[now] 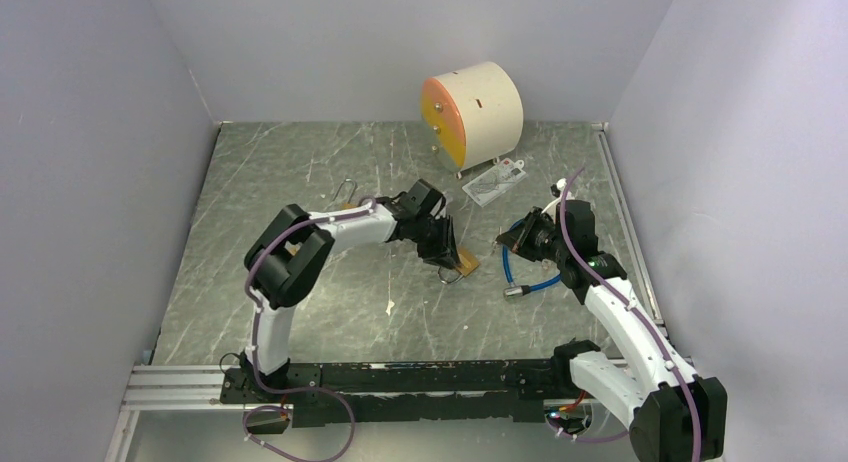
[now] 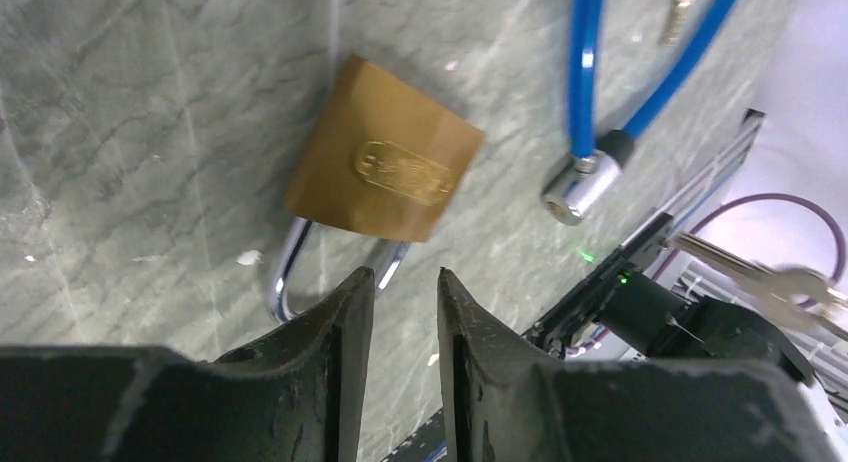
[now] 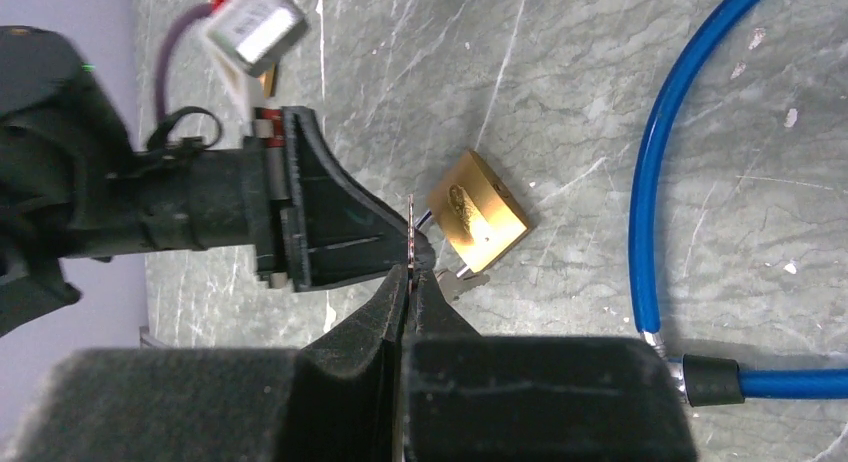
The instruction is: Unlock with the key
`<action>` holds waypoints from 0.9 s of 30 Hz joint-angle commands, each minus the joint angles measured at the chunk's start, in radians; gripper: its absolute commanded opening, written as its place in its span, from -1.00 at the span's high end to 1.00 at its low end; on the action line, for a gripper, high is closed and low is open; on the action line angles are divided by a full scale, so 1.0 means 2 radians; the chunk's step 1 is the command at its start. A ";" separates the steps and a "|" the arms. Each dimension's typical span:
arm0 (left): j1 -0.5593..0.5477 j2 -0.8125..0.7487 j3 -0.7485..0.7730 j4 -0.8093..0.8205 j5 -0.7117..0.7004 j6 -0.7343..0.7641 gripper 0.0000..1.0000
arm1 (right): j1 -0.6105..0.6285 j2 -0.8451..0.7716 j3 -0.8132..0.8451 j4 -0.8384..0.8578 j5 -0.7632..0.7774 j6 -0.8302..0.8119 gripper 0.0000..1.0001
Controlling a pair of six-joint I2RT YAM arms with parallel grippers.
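Observation:
A brass padlock [image 1: 467, 264] lies flat on the grey marble table, its steel shackle [image 2: 285, 272] pointing toward my left gripper. It also shows in the left wrist view [image 2: 385, 167] and the right wrist view [image 3: 478, 212]. My left gripper [image 2: 405, 274] is narrowly open and empty, its tips just over the shackle's end; in the top view it [image 1: 447, 254] is at the padlock's left. My right gripper [image 3: 410, 274] is shut on a thin silver key [image 3: 411, 227], seen edge-on, held above the table right of the padlock. The key also shows in the left wrist view [image 2: 760, 277].
A blue cable lock [image 1: 530, 277] curls on the table under my right arm, its metal end [image 2: 575, 192] near the padlock. A cream drum with an orange face [image 1: 472, 112] stands at the back, a card [image 1: 493, 182] in front of it. Grey walls enclose the table.

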 commanded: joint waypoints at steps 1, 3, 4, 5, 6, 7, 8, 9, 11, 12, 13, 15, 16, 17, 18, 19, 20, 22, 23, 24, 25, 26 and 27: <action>-0.005 0.027 0.023 -0.017 0.014 -0.024 0.31 | -0.002 -0.009 0.003 0.013 -0.004 0.000 1.00; -0.004 0.031 0.024 -0.034 0.001 -0.027 0.29 | -0.002 -0.009 0.002 0.018 -0.012 0.001 1.00; -0.005 0.031 0.027 -0.049 -0.016 -0.029 0.28 | -0.002 -0.009 0.001 0.022 -0.017 0.000 1.00; -0.005 0.029 0.028 -0.069 -0.034 -0.030 0.26 | -0.002 -0.010 0.000 0.027 -0.024 -0.003 1.00; -0.004 0.027 0.031 -0.091 -0.058 -0.034 0.24 | -0.002 -0.011 -0.002 0.034 -0.034 -0.008 1.00; -0.004 0.025 0.035 -0.118 -0.085 -0.038 0.23 | -0.002 -0.013 -0.003 0.043 -0.046 -0.012 1.00; -0.003 0.024 0.040 -0.152 -0.113 -0.046 0.21 | -0.002 -0.016 -0.007 0.053 -0.061 -0.015 1.00; -0.002 0.023 0.039 -0.169 -0.133 -0.056 0.20 | -0.002 -0.019 -0.009 0.065 -0.074 -0.015 1.00; 0.007 0.018 0.024 -0.170 -0.142 -0.074 0.18 | -0.002 -0.024 -0.011 0.092 -0.100 -0.007 1.00; 0.010 0.015 0.017 -0.166 -0.146 -0.084 0.17 | -0.003 -0.025 -0.013 0.107 -0.110 -0.002 1.00; 0.013 0.014 0.012 -0.166 -0.151 -0.091 0.16 | -0.002 -0.025 -0.014 0.116 -0.117 0.003 1.00; 0.020 0.014 0.012 -0.175 -0.169 -0.097 0.14 | -0.002 -0.022 -0.012 0.122 -0.121 0.005 1.00; 0.024 0.014 0.013 -0.180 -0.179 -0.096 0.12 | -0.002 -0.019 -0.011 0.119 -0.121 0.002 1.00; 0.029 0.014 0.013 -0.181 -0.184 -0.093 0.11 | -0.002 -0.017 -0.009 0.114 -0.121 -0.001 1.00; 0.034 0.013 0.014 -0.181 -0.188 -0.088 0.09 | -0.002 -0.016 -0.007 0.111 -0.121 -0.004 1.00; 0.037 0.013 0.016 -0.181 -0.194 -0.082 0.06 | -0.002 -0.016 -0.008 0.108 -0.121 -0.006 1.00; 0.042 0.013 0.020 -0.182 -0.199 -0.076 0.02 | -0.002 -0.017 -0.009 0.109 -0.121 -0.005 1.00; 0.050 0.020 0.034 -0.193 -0.211 -0.060 -0.04 | -0.002 -0.018 -0.013 0.111 -0.122 -0.004 1.00; 0.055 0.026 0.045 -0.198 -0.212 -0.055 -0.06 | -0.002 -0.018 -0.014 0.113 -0.122 -0.001 1.00; 0.060 0.033 0.057 -0.200 -0.212 -0.048 -0.08 | -0.002 -0.018 -0.015 0.115 -0.122 0.001 1.00; 0.064 0.037 0.066 -0.200 -0.212 -0.042 -0.09 | -0.002 -0.018 -0.017 0.116 -0.124 0.001 1.00; 0.067 0.042 0.075 -0.200 -0.212 -0.037 -0.10 | -0.002 -0.018 -0.017 0.117 -0.124 0.001 1.00; 0.069 0.047 0.084 -0.200 -0.212 -0.031 -0.11 | -0.002 -0.018 -0.017 0.116 -0.125 0.000 1.00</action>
